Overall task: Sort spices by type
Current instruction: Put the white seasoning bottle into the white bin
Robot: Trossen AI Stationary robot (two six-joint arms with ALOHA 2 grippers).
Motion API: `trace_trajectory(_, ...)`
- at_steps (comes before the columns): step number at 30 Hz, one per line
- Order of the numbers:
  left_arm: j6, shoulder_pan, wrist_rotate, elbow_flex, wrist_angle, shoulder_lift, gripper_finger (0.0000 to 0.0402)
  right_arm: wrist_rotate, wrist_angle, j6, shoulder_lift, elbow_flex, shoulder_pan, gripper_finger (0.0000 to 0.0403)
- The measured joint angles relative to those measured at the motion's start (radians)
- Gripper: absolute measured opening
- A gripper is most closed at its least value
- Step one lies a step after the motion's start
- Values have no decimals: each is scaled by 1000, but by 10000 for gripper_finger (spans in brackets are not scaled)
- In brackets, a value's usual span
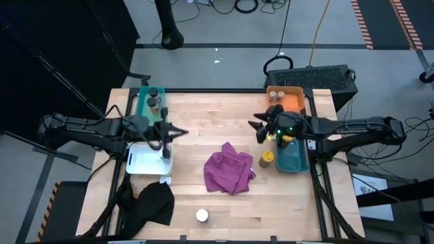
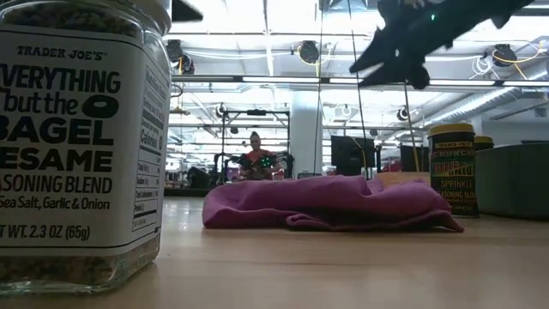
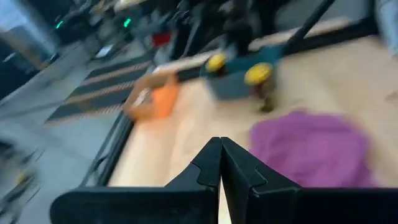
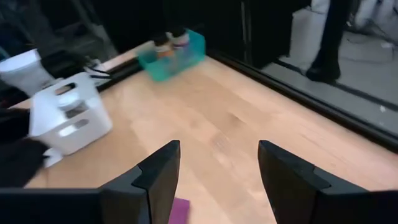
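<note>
My left gripper (image 1: 183, 132) (image 3: 221, 163) hovers shut over the table's left half, beside the white tray (image 1: 139, 163), holding nothing. My right gripper (image 1: 256, 126) (image 4: 217, 168) hangs open above the table's right half, nothing between its fingers. A yellow-lidded spice jar (image 1: 267, 158) (image 2: 452, 167) stands on the table next to the teal tray (image 1: 295, 159). Another yellow-lidded jar (image 1: 277, 136) sits at that tray's far end. A white-lidded jar (image 1: 202, 215) (image 2: 77, 146) stands near the front edge. Two jars (image 1: 153, 100) stand in the green tray (image 1: 144, 107), and two jars (image 1: 274, 95) in the orange tray (image 1: 293, 102).
A crumpled magenta cloth (image 1: 230, 169) (image 2: 334, 202) lies at the table's middle, between both arms. A black cloth (image 1: 152, 200) hangs over the near left corner. Bare wood shows along the far middle. A black post stands beyond the far edge.
</note>
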Motion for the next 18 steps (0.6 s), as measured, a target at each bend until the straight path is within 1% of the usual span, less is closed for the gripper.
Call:
trace_trajectory(2, -18, -50, -3, 1, 44, 7, 15, 27, -5, -22, 5, 25, 43, 195)
trace_trajectory(5, -30, -137, -47, 1, 77, 24, 15, 37, -38, -48, 7, 60, 89, 188)
trace_trajectory(7, -58, -196, -98, 7, 68, 46, 15, 49, -65, -51, 8, 86, 108, 183)
trace_trajectory(10, -112, -291, -185, 45, 63, 106, 8, 103, -150, -60, 8, 116, 127, 176)
trace_trajectory(14, -174, -412, -244, 140, 3, 207, 5, 113, -202, -94, 8, 124, 132, 171)
trace_trajectory(16, -233, -457, -283, 197, -48, 261, 5, 113, -233, -97, 8, 124, 134, 171)
trace_trajectory(18, -309, -492, -290, 256, -111, 315, 5, 112, -273, -97, 8, 124, 134, 171)
